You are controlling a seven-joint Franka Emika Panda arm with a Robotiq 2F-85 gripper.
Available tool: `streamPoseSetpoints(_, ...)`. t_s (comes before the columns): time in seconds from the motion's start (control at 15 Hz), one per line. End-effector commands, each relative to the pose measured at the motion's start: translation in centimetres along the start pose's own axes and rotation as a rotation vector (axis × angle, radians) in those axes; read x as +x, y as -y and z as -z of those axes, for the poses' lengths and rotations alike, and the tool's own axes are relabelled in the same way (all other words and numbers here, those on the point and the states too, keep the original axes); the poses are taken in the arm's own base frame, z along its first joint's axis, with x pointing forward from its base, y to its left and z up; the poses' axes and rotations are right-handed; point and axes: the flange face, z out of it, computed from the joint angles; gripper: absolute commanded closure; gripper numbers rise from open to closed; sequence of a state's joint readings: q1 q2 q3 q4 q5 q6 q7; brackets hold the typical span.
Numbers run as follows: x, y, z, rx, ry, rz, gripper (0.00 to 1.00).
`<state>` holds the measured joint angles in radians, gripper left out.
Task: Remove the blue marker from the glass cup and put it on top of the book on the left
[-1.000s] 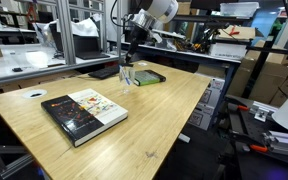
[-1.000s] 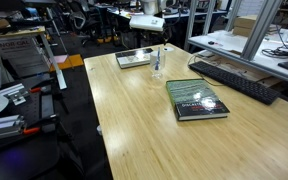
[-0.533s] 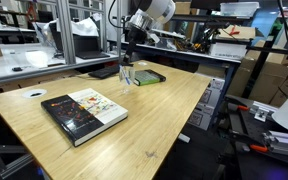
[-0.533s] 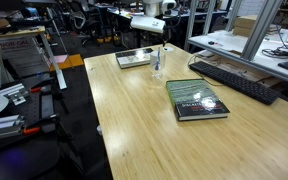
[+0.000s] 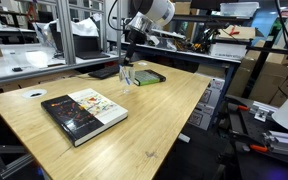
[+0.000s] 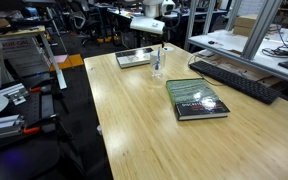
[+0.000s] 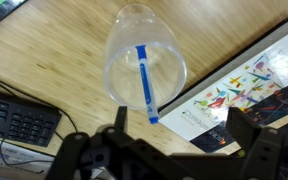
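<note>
Wrist view: we look straight down into the small clear glass cup (image 7: 169, 60), which stands upright on the pale wooden surface (image 7: 54, 50). The thin blue marker (image 7: 145, 85) leans inside it, one end resting near the cup's bottom and the other reaching its rim on the side nearest the tool (image 7: 177, 125). We see the two dark fingers of the tool spread wide apart with nothing between them; they do not touch cup or marker. A flat book with a pale, colourfully illustrated cover (image 7: 249, 85) lies just beside the cup, to its right in this view, and a black keyboard (image 7: 19, 118) lies at lower left.

In both exterior views the tool (image 5: 127, 58) hangs directly above the cup (image 5: 130, 77), towards the far end of the surface, and the marker (image 6: 160, 55) stands up out of the cup (image 6: 157, 70). The flat book (image 6: 134, 58) lies to the left of the cup in an exterior view. A thicker dark-covered book (image 5: 82, 112) lies just beyond the cup in the first exterior view, and nearer the camera than the cup in the second.
</note>
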<state>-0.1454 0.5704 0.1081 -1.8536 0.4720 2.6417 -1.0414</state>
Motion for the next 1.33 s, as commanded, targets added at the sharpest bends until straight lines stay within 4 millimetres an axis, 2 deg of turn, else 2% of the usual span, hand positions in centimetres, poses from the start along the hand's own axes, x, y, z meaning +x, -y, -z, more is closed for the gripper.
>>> streamPoseSetpoints(0.0, 0.8, -0.5, -1.0, -0.013, -0.002, -0.002, 0.0)
streamPoseSetpoints(0.47, 1.9, -1.9, -2.2, -0.06, 0.013, 0.005, 0.0)
streamPoseSetpoints(0.53, 2.1, -2.0, -2.2, -0.063, 0.015, 0.005, 0.25)
streamPoseSetpoints(0.6, 2.1, -2.1, -2.3, -0.065, 0.018, 0.004, 0.26)
streamPoseSetpoints(1.27, 2.6, -2.2, -2.2, -0.075, 0.016, -0.01, 0.95)
